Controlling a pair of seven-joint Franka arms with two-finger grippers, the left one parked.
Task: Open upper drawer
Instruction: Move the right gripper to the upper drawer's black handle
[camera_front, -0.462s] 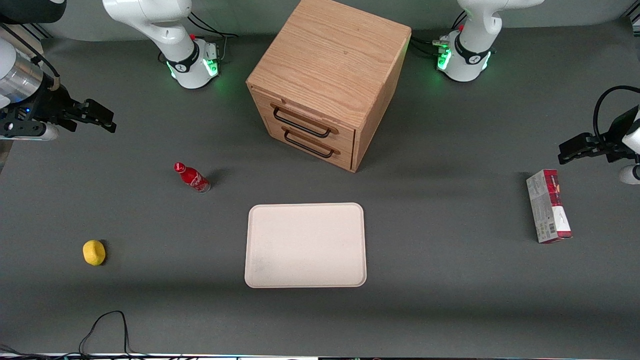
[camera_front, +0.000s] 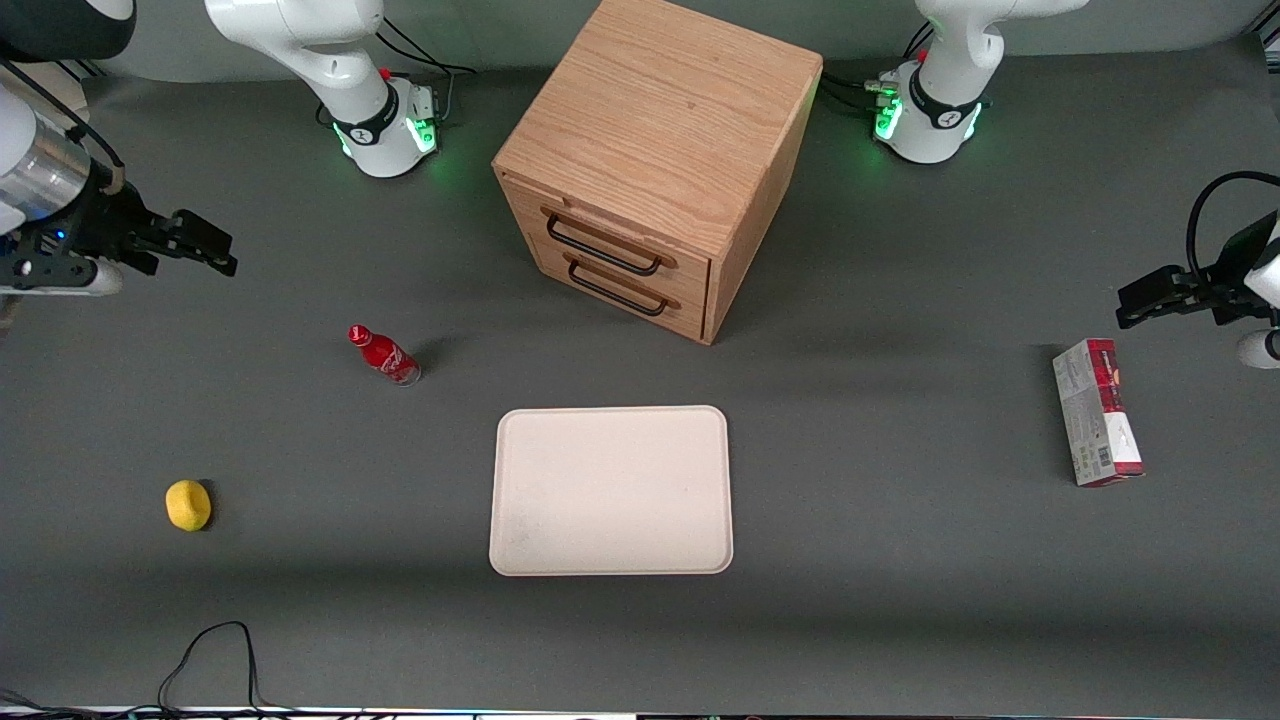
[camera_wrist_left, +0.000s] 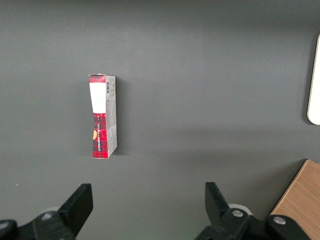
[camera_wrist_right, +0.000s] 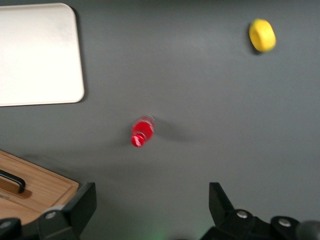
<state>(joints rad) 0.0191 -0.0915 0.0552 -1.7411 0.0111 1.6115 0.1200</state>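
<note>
The oak cabinet (camera_front: 665, 120) stands at the middle of the table, farther from the front camera than the tray. Its upper drawer (camera_front: 590, 228) is shut, with a black wire handle (camera_front: 603, 251). The lower drawer (camera_front: 622, 287) under it is shut too. My right gripper (camera_front: 210, 250) hovers above the table far toward the working arm's end, well apart from the cabinet. Its fingers are open and hold nothing. In the right wrist view the gripper (camera_wrist_right: 151, 197) is over bare table, with a corner of the cabinet (camera_wrist_right: 40, 187) and a bit of black handle (camera_wrist_right: 13, 181) showing.
A red bottle (camera_front: 384, 354) stands between my gripper and the cabinet, nearer the camera than both. A cream tray (camera_front: 611, 489) lies in front of the cabinet. A yellow object (camera_front: 188, 504) lies toward the working arm's end. A red and white box (camera_front: 1096, 411) lies toward the parked arm's end.
My right gripper has shifted slightly nearer the front camera. The drawers and the objects on the table have not moved.
</note>
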